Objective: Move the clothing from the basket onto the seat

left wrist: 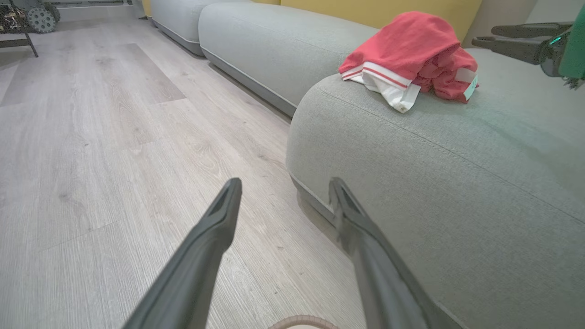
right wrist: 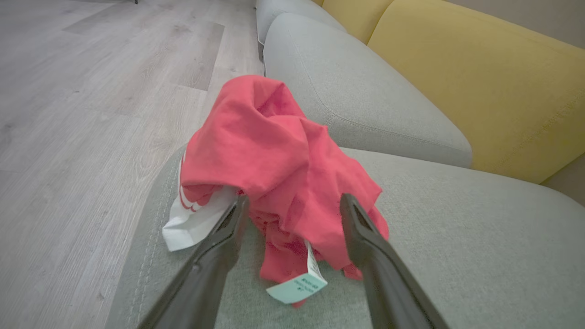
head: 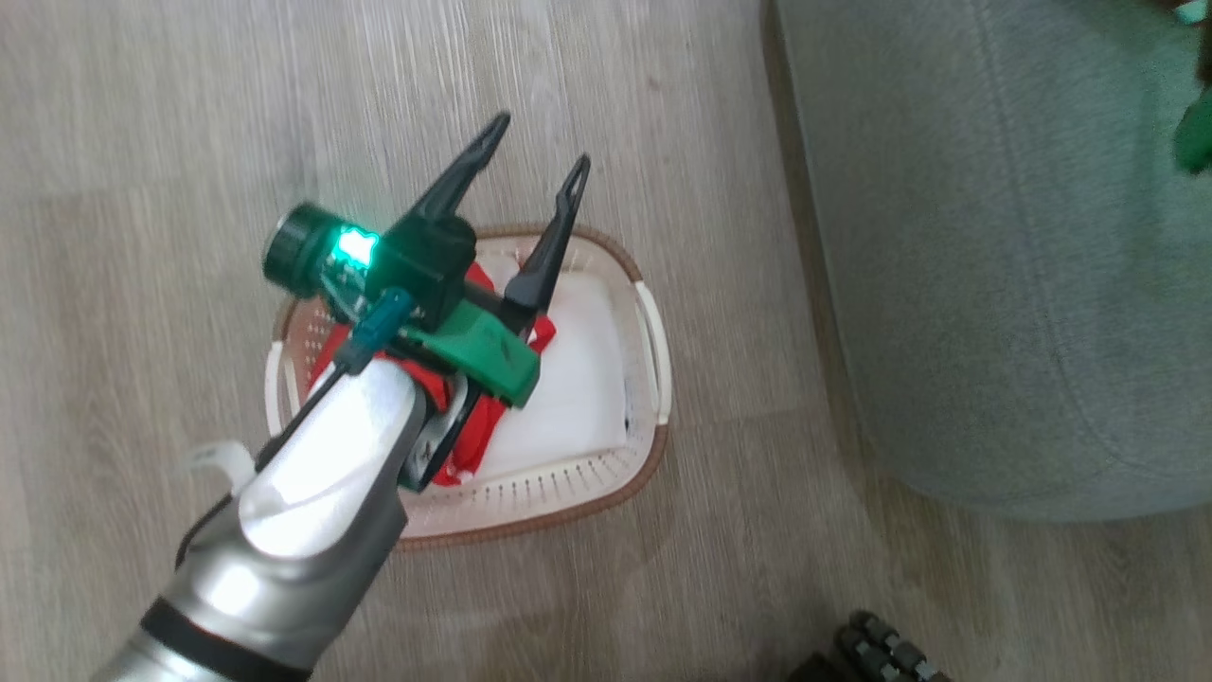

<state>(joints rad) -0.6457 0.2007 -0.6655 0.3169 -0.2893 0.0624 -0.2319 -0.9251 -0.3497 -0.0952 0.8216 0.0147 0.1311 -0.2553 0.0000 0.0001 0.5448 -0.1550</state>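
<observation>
Right jaws, spread wide and released beside the red garment (right wrist: 274,151) lying on the seat (right wrist: 457,237), should be pulled back without snagging it; left jaws are held spread and empty over the basket (head: 530,493).

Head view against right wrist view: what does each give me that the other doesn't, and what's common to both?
Head view: the basket on the floor with a red garment inside, the left gripper over it, jaws open. Right wrist view: a second red garment with its white tag lying on the seat, the right gripper facing it, jaws open, a yellow backrest. Both: the seat and the floor.
</observation>
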